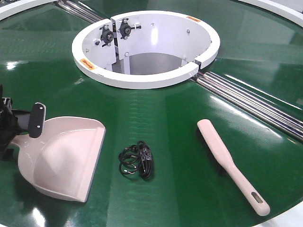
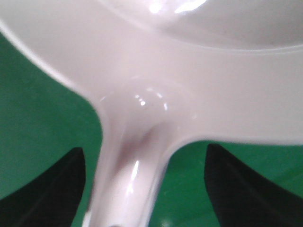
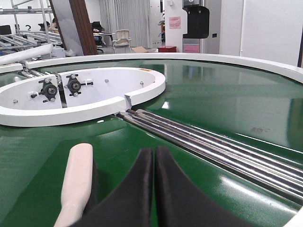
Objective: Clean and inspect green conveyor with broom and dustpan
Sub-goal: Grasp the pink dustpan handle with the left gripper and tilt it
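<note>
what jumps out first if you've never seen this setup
The green conveyor fills the view, with a white ring hub set in its far middle. On the near belt lie a beige dustpan at left, a tangle of black cord in the middle and a beige broom at right. The left tool straddles the dustpan's handle.

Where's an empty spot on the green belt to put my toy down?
Bare green conveyor lies between the white hub and the black cord tangle, and between that tangle and the broom. It's crowded by the dustpan, where the left gripper sits.
</note>
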Robot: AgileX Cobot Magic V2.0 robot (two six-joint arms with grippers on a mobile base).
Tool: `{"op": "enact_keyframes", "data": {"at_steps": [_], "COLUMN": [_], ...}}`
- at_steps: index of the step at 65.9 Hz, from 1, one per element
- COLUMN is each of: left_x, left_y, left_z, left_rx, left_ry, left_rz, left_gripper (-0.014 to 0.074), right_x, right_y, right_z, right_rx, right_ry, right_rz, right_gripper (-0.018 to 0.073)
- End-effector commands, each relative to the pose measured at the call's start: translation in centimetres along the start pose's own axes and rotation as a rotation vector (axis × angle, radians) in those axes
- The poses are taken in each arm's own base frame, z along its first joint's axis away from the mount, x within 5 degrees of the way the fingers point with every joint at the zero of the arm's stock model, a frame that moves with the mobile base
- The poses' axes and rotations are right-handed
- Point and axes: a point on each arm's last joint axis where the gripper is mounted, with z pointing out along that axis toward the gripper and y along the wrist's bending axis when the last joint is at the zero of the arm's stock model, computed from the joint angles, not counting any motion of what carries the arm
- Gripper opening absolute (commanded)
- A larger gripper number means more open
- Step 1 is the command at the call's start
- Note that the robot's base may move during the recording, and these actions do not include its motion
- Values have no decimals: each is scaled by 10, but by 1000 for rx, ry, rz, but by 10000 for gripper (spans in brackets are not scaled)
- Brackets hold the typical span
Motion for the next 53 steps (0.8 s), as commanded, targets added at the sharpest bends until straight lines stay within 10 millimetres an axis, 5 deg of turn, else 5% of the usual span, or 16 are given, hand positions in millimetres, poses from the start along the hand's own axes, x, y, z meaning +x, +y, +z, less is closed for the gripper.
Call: {"op": "enact_keyframes", "data": {"at_steps": [1, 15, 35, 53], "left_x": [3, 2, 6, 3], "left_y": [9, 11, 20, 23], "left_z": [-14, -10, -29, -54], "left_rx": [-66, -75, -79, -93], "left_ry": [-12, -3, 2, -28], "left_rz": [-5, 9, -20, -46], "left_gripper": [503, 398, -6, -7], "right_x": [-2, -1, 0, 0], "right_y": [0, 0, 0, 0], "right_z": [-1, -1, -1, -1], "right_rx": [1, 1, 1, 1], "right_ry": [-65, -55, -44, -44], "right_rz": [-8, -7, -7, -7], "right_gripper": [-10, -10, -10, -10]}}
